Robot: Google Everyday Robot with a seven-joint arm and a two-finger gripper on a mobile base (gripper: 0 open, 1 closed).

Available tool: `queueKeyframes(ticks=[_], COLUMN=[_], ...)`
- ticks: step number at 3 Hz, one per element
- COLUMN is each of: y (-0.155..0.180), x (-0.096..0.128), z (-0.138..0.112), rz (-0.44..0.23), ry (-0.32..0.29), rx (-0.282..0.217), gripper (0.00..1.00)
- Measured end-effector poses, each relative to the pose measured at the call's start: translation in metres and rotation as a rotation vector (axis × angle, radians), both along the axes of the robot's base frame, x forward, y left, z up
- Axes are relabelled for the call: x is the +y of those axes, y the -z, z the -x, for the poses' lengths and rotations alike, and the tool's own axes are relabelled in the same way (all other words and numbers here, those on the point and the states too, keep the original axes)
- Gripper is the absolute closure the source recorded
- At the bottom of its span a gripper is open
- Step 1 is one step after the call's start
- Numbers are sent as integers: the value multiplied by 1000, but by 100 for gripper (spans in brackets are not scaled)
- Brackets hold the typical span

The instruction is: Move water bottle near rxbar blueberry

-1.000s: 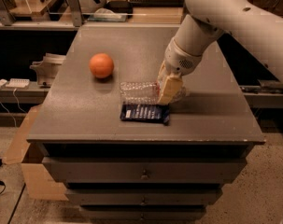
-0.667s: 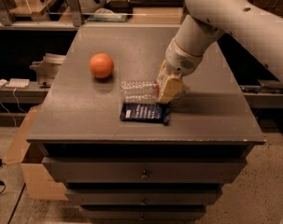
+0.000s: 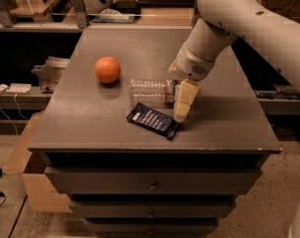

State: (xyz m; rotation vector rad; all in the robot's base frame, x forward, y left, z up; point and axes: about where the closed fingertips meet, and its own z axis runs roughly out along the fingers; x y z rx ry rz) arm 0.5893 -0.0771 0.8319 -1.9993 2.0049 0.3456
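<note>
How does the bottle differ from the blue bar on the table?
The bottle is clear and rounded; the bar is dark blue and flat. The bottle lies straight across the table; the bar lies slanted, nearer the front edge. The claw is at the bottle's right end. Both lie close together.
</note>
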Motion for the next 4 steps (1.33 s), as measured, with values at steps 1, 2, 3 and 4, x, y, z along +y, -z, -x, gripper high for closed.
queueKeyframes(ticks=[1, 2, 3, 4], y=[0, -11, -28, -29], x=[-1, -14, -37, -38], z=[-1, -5, -15, -16], rz=[-1, 0, 14, 14], ry=[2, 27, 75, 78], rx=[-1, -33, -79, -83], gripper=[0, 0, 0, 0])
